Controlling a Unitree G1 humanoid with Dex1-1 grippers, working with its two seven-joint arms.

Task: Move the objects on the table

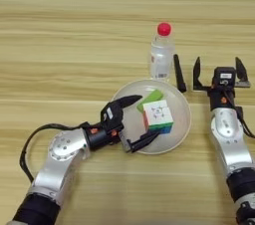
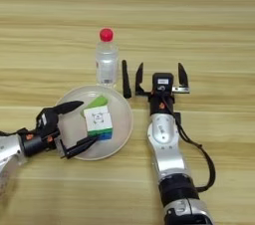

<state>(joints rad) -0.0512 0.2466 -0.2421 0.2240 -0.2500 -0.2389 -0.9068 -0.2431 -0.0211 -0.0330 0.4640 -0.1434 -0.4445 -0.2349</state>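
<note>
The puzzle cube (image 1: pixel 158 116), white face up, sits on the round beige plate (image 1: pixel 182 119). A small green block (image 1: pixel 152 96) lies on the plate just behind the cube, touching it. My left gripper (image 1: pixel 143 119) is open over the plate's left part, its two black fingers spread just left of the cube and not holding it. The clear bottle (image 1: pixel 162 56) with a red cap stands upright behind the plate. My right gripper (image 1: pixel 219 70) is open to the right of the bottle and plate, with nothing between its fingers.
A thin black stick (image 1: pixel 179 73) lies between the bottle and my right gripper, at the plate's far right rim. The light-wood table (image 1: pixel 64 45) stretches wide to the left and behind.
</note>
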